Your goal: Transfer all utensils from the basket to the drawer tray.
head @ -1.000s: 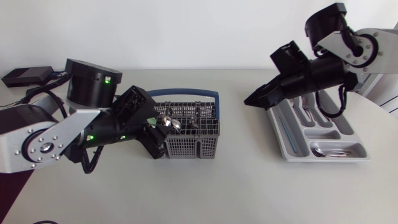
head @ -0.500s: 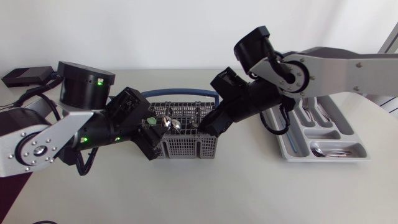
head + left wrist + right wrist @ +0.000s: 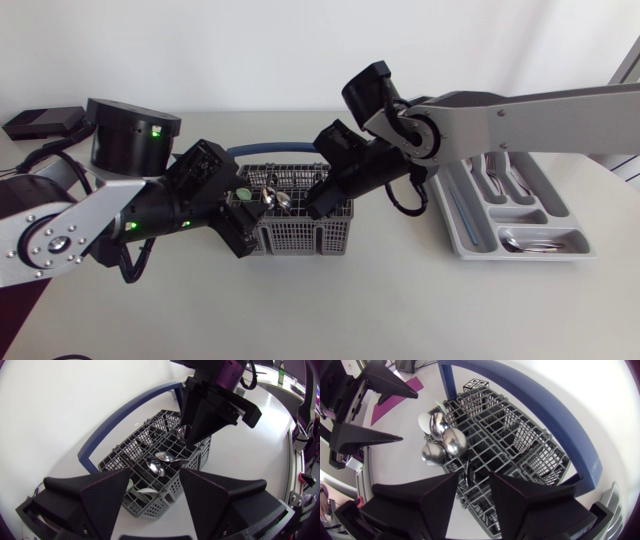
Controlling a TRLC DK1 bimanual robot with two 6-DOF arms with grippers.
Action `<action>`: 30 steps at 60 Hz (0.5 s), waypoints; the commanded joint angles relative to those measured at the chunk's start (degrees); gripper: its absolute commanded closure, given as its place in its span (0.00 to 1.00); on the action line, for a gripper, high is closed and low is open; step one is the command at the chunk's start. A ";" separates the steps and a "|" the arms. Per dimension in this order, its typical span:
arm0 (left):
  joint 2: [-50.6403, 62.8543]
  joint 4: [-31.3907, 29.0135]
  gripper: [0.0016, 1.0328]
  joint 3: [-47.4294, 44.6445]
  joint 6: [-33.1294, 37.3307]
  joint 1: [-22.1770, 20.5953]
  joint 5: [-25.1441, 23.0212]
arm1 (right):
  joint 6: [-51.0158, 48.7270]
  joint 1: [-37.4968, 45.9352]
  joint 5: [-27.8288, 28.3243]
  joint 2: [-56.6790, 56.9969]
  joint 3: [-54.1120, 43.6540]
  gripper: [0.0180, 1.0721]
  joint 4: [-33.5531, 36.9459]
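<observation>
**Head view:** Within a second the right arm has swung away from the drawer tray [image 3: 455,236] by the tabletop's right edge. Its right gripper [image 3: 318,205] now dips into the right half of the utensil basket [image 3: 300,240], mid-table. This looks like the start of a fresh pick. The left gripper [image 3: 245,225] has barely moved from the basket's left end. Forks [image 3: 495,175] and a spoon [image 3: 535,241] already lie in the pale plastic tray. Polished spoons [image 3: 275,198] are still in the basket, so the job looks unfinished.

**Left wrist view:** The left gripper [image 3: 152,495] has its matte wedge fingers spread wide over the near end of the grey lattice basket [image 3: 115,457], gripping nothing. Glossy spoon bowls [image 3: 161,459] stand upright ahead. Beyond them is the right gripper [image 3: 196,435].

**Right wrist view:** The right gripper [image 3: 472,492] is parted narrowly above a basket [image 3: 520,435] cell and holds nothing. Three mirror-bright, rounded spoons [image 3: 440,442] cluster just ahead. The smooth blue handle [image 3: 520,395] arches over the basket.
</observation>
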State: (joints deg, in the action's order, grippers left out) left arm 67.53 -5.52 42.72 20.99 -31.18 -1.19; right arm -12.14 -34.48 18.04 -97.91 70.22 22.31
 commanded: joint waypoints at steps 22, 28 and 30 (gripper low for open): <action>-0.99 0.25 0.32 -2.20 1.15 0.15 -0.22 | 1.51 -0.41 -0.46 -1.85 1.77 0.95 -2.09; -0.99 0.25 0.32 -2.20 1.15 0.07 -0.22 | 1.51 -0.33 0.15 -0.97 1.42 0.95 -1.91; -0.99 0.25 0.32 -2.20 1.15 0.07 -0.22 | 1.51 -0.33 0.68 -0.53 1.24 0.95 -1.83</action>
State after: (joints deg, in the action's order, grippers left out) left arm 67.11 -5.50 41.60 21.06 -31.18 -1.19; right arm -11.94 -34.57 18.22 -98.39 70.94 20.58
